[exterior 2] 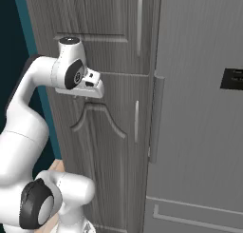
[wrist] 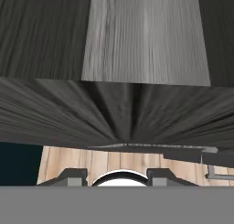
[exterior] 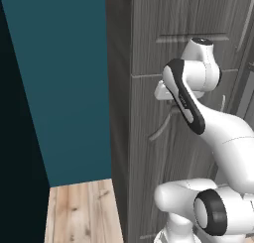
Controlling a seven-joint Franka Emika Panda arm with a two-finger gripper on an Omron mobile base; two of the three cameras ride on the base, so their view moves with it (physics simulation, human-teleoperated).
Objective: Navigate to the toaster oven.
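tall dark grey wood-grain cabinet [exterior: 149, 88], panelled doors with slim grey handles, directly ahead of the arm; grey refrigerator [exterior 2: 204, 132] just right of it, long vertical handle, small black display [exterior 2: 232, 79] at upper right; teal wall [exterior: 59, 78] left of the cabinet; light wood floor [exterior: 84, 212] below; pincer [wrist: 117, 175] pointing down close to the cabinet front, tips barely showing, apart or together cannot be told; toaster oven: location cannot be told
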